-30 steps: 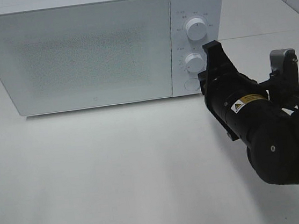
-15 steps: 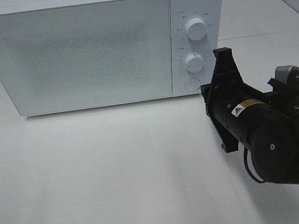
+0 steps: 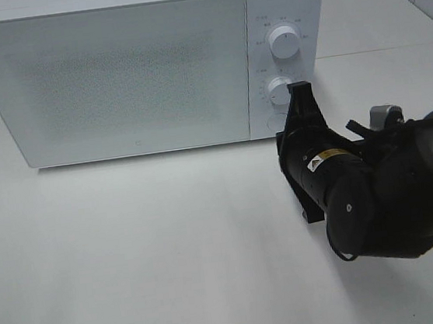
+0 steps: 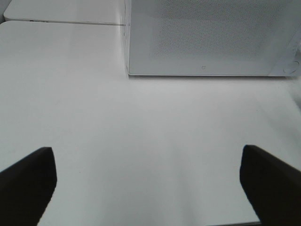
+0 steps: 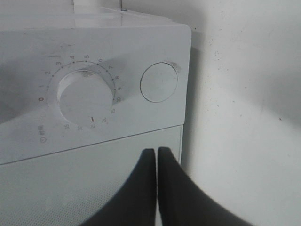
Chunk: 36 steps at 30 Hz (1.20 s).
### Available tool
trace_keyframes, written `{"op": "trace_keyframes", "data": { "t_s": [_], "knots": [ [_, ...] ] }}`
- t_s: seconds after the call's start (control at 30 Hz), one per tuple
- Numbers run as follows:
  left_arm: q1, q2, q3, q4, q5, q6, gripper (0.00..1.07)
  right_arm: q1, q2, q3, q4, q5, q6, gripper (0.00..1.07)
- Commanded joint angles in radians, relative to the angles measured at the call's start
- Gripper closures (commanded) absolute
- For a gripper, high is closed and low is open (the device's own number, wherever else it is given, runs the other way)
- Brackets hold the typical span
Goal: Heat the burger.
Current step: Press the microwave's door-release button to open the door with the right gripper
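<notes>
The burger is out of view; the white microwave (image 3: pixel 112 72) stands with its door closed. My right gripper (image 3: pixel 299 90) is shut with nothing in it, its tips close in front of the control panel beside the lower knob (image 3: pixel 278 88). In the right wrist view the shut gripper (image 5: pixel 156 151) points at the door's edge, near the timer knob (image 5: pixel 86 96) and the round button (image 5: pixel 159 82). My left gripper (image 4: pixel 146 150) is open and empty above the bare table, facing the microwave (image 4: pixel 211 37) from a distance.
The upper knob (image 3: pixel 284 42) sits at the top of the control panel. The white table (image 3: pixel 148 248) stretches in front of the microwave. The bulky black right arm (image 3: pixel 384 190) fills the right side of the table.
My right arm first drew back to the right, then swung left and lower, bringing its gripper close to the lower part of the control panel. The left gripper has stayed open.
</notes>
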Motion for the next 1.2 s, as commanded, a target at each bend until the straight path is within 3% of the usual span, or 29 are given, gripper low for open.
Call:
{"op": "trace_keyframes", "data": {
  "t_s": [0.03, 0.4, 1.2],
  "knots": [
    [-0.001, -0.005, 0.001, -0.003, -0.002, 0.003, 0.09, -0.054, 0.029, -0.045, -0.059, 0.012, 0.003, 1.07],
    [-0.001, -0.005, 0.001, -0.004, -0.002, 0.003, 0.09, -0.160, 0.096, -0.151, -0.149, 0.084, 0.003, 1.07],
    [-0.001, -0.005, 0.001, -0.004, -0.002, 0.003, 0.09, -0.200, 0.204, -0.270, -0.165, 0.088, 0.036, 1.07]
  ]
}}
